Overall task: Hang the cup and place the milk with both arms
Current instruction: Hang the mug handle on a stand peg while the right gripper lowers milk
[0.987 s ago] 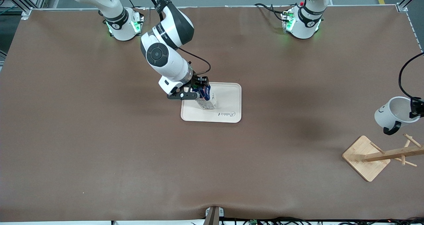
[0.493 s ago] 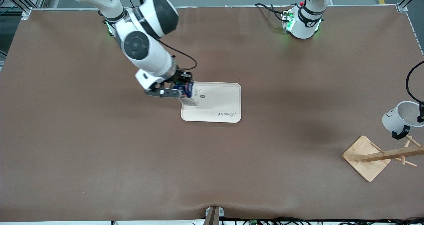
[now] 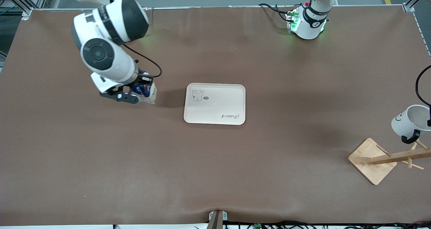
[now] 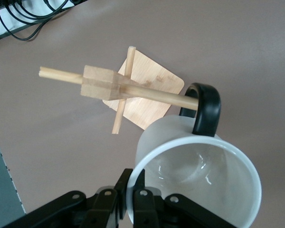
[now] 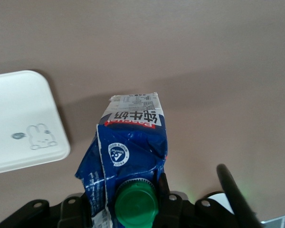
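My right gripper [image 3: 134, 95] is shut on the milk [image 3: 145, 93], a blue and white carton with a green cap [image 5: 135, 204]. It holds the milk [image 5: 130, 142] over the bare table beside the tray [image 3: 214, 103], toward the right arm's end. My left gripper [image 4: 135, 190] is shut on the rim of the white cup [image 3: 411, 120] and holds it tilted over the wooden rack [image 3: 387, 158]. In the left wrist view the tip of a rack peg [image 4: 152, 92] reaches the cup's black handle [image 4: 206, 107]. I cannot tell whether the peg is through the loop.
The cream tray [image 5: 23, 118] with a rabbit drawing lies mid-table with nothing on it. The rack's square base [image 3: 370, 160] stands near the left arm's end of the table, nearer to the front camera than the tray.
The right arm carried the milk from over the tray toward its own end of the table, off the tray. The left gripper moved the cup toward the rack's peg.
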{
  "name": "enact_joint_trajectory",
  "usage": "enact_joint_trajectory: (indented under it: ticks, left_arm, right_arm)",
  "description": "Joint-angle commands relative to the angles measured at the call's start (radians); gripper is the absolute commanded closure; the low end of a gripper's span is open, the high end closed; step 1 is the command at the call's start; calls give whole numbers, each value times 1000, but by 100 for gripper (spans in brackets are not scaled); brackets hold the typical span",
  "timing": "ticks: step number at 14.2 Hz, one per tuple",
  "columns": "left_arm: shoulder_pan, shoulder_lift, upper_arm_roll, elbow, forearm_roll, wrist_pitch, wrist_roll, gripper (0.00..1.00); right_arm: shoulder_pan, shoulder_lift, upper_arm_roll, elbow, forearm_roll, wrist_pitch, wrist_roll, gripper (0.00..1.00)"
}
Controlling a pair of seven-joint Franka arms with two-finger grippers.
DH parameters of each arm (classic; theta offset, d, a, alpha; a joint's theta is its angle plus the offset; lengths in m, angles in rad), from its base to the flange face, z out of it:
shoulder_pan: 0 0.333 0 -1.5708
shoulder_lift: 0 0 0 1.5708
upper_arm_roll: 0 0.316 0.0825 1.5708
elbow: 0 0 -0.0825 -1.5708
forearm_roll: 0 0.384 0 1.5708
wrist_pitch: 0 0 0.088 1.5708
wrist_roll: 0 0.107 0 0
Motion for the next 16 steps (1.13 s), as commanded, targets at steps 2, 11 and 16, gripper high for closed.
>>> enact_joint_trajectory:
  ticks: [2,11,16]
  left_arm:
    - [18,22,-5,25,2,0,37,100]
    - [38,51,-5,24,0,42,61,100]
    - [30,48,-16,25,-36,43,32,0]
  right_arm:
    - [-135,-44,7,-72,-20,10,-203,100]
    - [-313,-199,7,-424,-75,320,-507,100]
    - [-438,-239,4,-491,-221,340,-515,100]
